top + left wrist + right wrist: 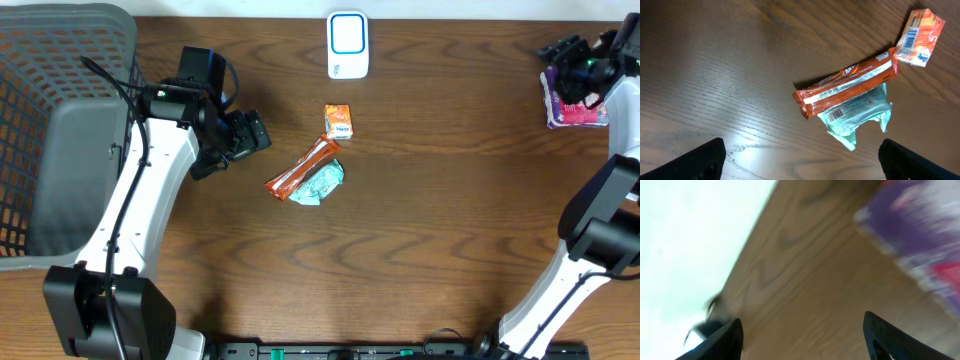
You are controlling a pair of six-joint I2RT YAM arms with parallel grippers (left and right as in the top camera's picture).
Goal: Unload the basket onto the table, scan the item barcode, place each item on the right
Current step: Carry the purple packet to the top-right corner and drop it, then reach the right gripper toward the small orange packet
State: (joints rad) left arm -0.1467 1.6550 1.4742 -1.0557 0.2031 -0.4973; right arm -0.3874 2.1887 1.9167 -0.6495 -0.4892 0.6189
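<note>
Overhead table (420, 260): dark brown wood grain, with every item below lying on it.
Basket (40, 130): grey mesh, at the table's left edge, just beside the left arm.
Left arm (150, 180): white links, reaching from the front edge toward the middle of the table.
Right arm (600, 210): white and black links, rising along the right edge to the rear corner.
Left gripper (252, 133): black, jaws spread wide with only bare wood between them; near the central wrappers but apart from them.
Right gripper (568, 55): at the far right rear, by the purple pack; the wrist view is blurred, yet its dark fingers (725, 337) stand apart and nothing sits between them.
Purple pack (575, 100): flat on the table at the right edge, free of the jaws.
Scanner (347, 45): white with a blue-outlined face, rear centre, well apart from both grippers.
Orange bar wrapper (302, 170): long, lying diagonally at table centre, barcode facing up, overlapping the teal packet.
Teal packet (322, 185): crumpled, partly under the bar, barcode facing up.
Small orange packet (338, 121): just beyond the bar's upper end, barcode up; the two touch.
</note>
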